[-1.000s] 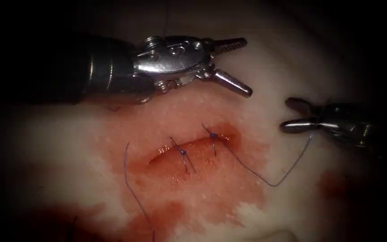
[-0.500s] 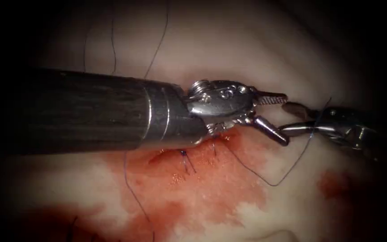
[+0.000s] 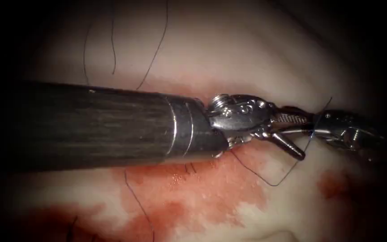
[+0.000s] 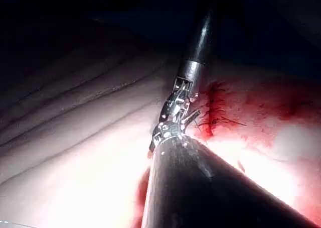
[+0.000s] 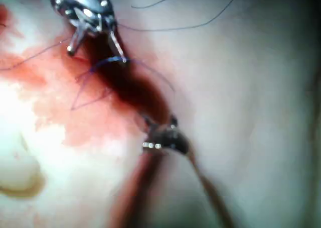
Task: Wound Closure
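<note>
A: Start at the left of the endoscope view. What is that thin line running down through the red fluid (image 3: pixel 193 188)?

B: A loose strand of thread (image 3: pixel 135 197) lying on the tissue (image 3: pixel 247 58), with a few more fine strands further up on the pale surface. Nothing holds them.

A: And the big dark shaft?

B: That is the left arm's tool (image 3: pixel 287 132). A second ago it sat up and to the left with the cut and its two stitches in plain sight; now it has reached across to the right, and its shaft covers most of the cut, leaving only the stitch tails peeking out below it. Its jaws are spread apart and grip nothing: the upper, toothed jaw lies along the other tool's tip and the lower one angles down toward the tissue.

A: Why reach that far?

B: My guess is that it is going for the thread beside the other tool, since its spread jaws sit right at that spot.

A: The right arm's tool (image 3: pixel 312 130)?

B: Its jaws are open and empty by the thread (image 3: pixel 269 181), which drops past them in a slack loop to the right of the cut and runs back under the left tool toward the nearer stitch. It has barely moved in the last second.

A: The needle?

B: I cannot make one out, neither in a tool nor in the tissue
</note>
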Robot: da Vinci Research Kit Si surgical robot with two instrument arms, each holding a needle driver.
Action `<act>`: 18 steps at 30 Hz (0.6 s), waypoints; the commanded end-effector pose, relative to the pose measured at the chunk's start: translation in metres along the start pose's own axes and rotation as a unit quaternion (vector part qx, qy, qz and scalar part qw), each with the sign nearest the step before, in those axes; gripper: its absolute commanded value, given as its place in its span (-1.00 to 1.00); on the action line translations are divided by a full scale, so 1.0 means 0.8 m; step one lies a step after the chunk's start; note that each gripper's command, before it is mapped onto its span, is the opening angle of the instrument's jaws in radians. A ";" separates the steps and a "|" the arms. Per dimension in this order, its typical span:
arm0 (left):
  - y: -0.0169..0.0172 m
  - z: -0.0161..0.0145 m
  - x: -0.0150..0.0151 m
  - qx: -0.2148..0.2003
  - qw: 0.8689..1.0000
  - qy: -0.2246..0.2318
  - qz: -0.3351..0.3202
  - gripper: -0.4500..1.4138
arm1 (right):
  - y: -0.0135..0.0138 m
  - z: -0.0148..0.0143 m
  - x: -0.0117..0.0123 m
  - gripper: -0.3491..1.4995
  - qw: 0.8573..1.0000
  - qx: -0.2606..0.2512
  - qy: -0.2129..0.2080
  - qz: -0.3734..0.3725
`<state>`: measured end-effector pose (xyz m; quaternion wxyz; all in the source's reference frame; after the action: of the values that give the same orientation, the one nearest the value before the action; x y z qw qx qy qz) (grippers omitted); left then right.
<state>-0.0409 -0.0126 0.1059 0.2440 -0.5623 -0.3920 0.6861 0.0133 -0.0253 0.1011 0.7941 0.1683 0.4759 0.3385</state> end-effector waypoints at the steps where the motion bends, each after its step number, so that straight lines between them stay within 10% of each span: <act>1: -0.0003 0.0008 0.0002 -0.004 1.000 -0.002 0.003 0.14 | -0.0001 0.0011 0.0000 0.87 1.000 0.001 0.001 0.000; 8: -0.0017 0.0013 0.0003 -0.008 1.000 -0.001 0.006 -0.01 | -0.0002 0.0014 0.0001 0.87 1.000 0.000 0.001 0.000; 12: -0.0017 0.0003 0.0011 -0.011 1.000 0.008 0.020 -1.00 | -0.0003 0.0015 0.0001 0.87 1.000 0.000 0.001 0.000; 18: -0.0025 -0.0011 0.0022 -0.002 0.999 0.023 0.029 -1.00 | -0.0004 0.0016 0.0000 0.87 1.000 0.001 0.001 0.000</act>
<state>-0.0401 -0.0100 0.1061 0.2322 -0.5883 -0.3717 0.6796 0.0138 -0.0255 0.1011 0.7940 0.1680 0.4756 0.3392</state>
